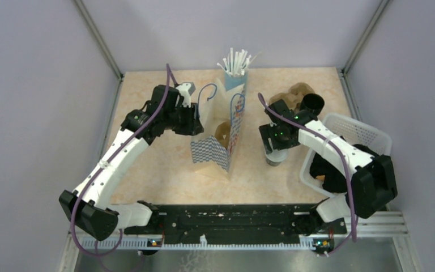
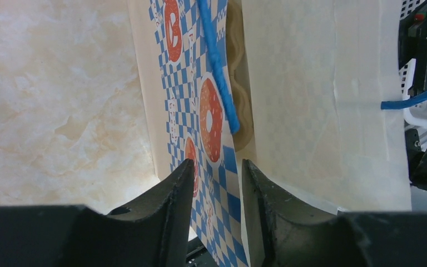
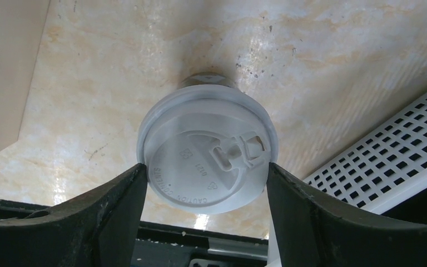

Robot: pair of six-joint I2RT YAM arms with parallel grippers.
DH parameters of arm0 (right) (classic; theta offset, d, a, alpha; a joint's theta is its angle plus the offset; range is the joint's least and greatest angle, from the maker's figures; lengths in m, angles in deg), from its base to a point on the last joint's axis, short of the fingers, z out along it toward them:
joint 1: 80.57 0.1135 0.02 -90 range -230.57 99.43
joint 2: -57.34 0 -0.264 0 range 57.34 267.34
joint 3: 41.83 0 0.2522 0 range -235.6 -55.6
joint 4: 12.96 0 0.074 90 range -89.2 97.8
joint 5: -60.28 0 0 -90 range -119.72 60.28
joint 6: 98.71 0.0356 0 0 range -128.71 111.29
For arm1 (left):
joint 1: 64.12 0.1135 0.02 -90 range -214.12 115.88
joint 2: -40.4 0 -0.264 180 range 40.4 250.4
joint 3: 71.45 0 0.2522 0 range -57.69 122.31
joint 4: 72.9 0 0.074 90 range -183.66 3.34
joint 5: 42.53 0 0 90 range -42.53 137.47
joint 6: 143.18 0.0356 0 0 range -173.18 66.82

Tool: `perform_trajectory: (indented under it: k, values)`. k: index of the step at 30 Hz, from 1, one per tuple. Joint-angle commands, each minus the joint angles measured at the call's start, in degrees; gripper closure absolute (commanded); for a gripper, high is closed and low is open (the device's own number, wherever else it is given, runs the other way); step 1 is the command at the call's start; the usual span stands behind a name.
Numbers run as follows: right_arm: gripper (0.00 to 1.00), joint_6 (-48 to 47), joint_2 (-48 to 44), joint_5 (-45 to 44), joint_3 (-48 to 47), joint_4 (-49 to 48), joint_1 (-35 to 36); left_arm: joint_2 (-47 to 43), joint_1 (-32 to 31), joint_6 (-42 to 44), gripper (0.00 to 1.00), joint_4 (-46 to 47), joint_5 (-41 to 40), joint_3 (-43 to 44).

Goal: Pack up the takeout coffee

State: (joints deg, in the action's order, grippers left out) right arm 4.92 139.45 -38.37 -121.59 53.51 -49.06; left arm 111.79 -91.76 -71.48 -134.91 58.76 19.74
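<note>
— So, how far along is the packing?

— Roughly midway, I'd judge. On the marbled beige bench (image 1: 161, 170) the paper bag (image 1: 210, 152) stands upright with its mouth open. The left gripper (image 2: 217, 178) is open around one thin wall. The coffee isn't inside yet.

— Where is it, then?

— The takeout coffee (image 1: 276, 157) stands on the bench between the bag and the white basket (image 1: 362, 133), near the bag but outside it. Its lid (image 3: 207, 156) is on, so capping looks done. Lifting it and lowering it in remain.

— And the other arm?

— The right gripper (image 3: 204, 172) straddles the lid from above, its dark fingers (image 3: 105, 211) against the rim on both sides. Whether it's clamped yet, I can't tell.

— Materials?

— The bag is crisp paper in a blue check with doughnut prints. It has blue cord handles (image 2: 218, 72) and a tan pulp insert (image 2: 243, 111) inside. The basket is rigid perforated plastic. The cup is dark and mostly hidden. The lid is smooth, round and milky white, with embossed lettering and a small sip tab.
</note>
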Motion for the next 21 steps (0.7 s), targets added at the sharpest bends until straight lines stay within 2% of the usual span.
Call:
perform_trajectory:
  k: [1, 4, 10, 15, 21]
  values:
    - [0.26, 0.72, -4.04, -1.51, -2.51, -0.57, 0.64, -0.81, 0.05, -1.36, 0.54, 1.47, -0.36, -0.57]
    - [0.27, 1.04, -5.59, -2.45, -4.07, 0.30, 0.64, -0.61, 0.04, -1.81, 0.51, 2.19, -0.63, -0.39]
    - [0.27, 0.73, -9.14, -3.67, -8.25, 2.47, 0.66, 0.72, -0.04, -0.71, 0.50, 4.17, -1.48, 0.77]
    - [0.27, 0.38, -11.24, -3.77, -11.32, 4.37, 0.65, 1.76, -0.02, 0.81, 0.50, 5.34, -1.86, 1.85]
    - [0.27, 0.10, -12.50, -3.22, -15.87, 6.73, 0.65, 3.16, 0.04, 0.29, 0.54, 5.28, -1.68, 3.33]
